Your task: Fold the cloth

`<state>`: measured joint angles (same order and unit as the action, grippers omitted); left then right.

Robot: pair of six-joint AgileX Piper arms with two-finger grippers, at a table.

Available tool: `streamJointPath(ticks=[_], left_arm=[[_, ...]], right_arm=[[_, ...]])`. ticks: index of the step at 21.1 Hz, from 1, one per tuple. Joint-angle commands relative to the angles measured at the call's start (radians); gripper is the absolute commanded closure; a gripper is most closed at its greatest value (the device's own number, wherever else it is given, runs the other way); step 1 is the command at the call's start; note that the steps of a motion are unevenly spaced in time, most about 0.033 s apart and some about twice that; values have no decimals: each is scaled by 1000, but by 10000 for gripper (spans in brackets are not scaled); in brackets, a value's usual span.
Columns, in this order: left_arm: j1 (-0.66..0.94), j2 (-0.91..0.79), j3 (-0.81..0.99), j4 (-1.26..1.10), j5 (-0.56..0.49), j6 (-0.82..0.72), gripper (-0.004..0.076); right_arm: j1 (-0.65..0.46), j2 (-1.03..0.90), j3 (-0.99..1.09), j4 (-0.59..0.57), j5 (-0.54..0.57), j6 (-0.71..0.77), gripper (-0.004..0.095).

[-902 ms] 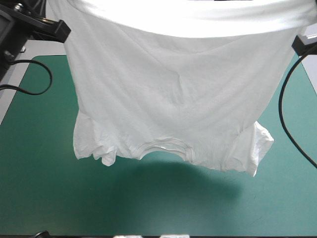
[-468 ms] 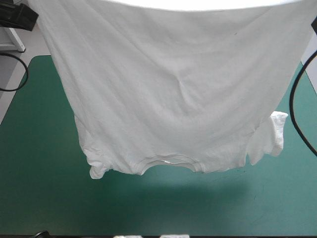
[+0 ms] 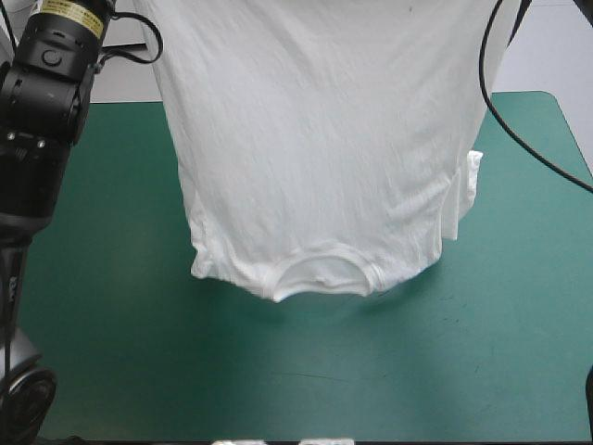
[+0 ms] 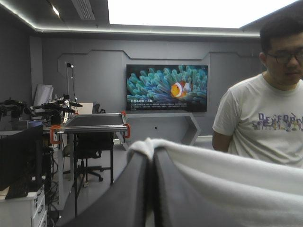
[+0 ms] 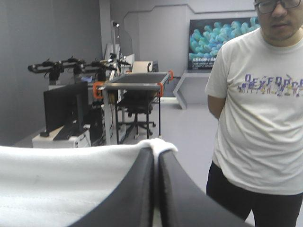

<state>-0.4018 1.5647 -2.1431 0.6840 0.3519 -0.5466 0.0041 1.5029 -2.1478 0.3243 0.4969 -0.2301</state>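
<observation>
The white T-shirt (image 3: 324,139) hangs in the air over the teal-green table, upside down, its collar (image 3: 320,278) and sleeves lowest, just above the cover. Both arms hold it up by the hem, above what the high view takes in. My left gripper (image 4: 151,156) is shut on the T-shirt, with a fold of white cloth (image 4: 227,179) pinched at its tips and running off to one side. My right gripper (image 5: 156,153) is likewise shut on the T-shirt (image 5: 61,179), the hem bunched over its tips. Both wrist views look level into the room.
The teal-green cover (image 3: 139,371) lies bare under and around the hanging shirt. The left arm's black body (image 3: 42,111) stands over the table's left edge. A black cable (image 3: 519,120) hangs by the shirt's right side.
The shirt has been carried farther from the camera and now hangs narrower, its collar nearer the table's middle. The left arm has come into the high view at the left.
</observation>
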Motion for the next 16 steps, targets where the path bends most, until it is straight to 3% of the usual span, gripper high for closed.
streamJointPath(ticks=[1, 7, 13, 16], left_arm=[[60, 53, -127, -48, -189, -15, 734], [67, 195, -281, -34, -189, -10, 734], [67, 383, -279, -34, -63, -10, 734], [67, 480, -273, -56, 60, -10, 734]], right_arm=[[1, 22, -28, 10, -244, -20, 924], [1, 106, -108, 12, -201, -41, 925], [1, 297, -108, 12, 34, 3, 925], [1, 425, -108, 12, 107, 3, 924]])
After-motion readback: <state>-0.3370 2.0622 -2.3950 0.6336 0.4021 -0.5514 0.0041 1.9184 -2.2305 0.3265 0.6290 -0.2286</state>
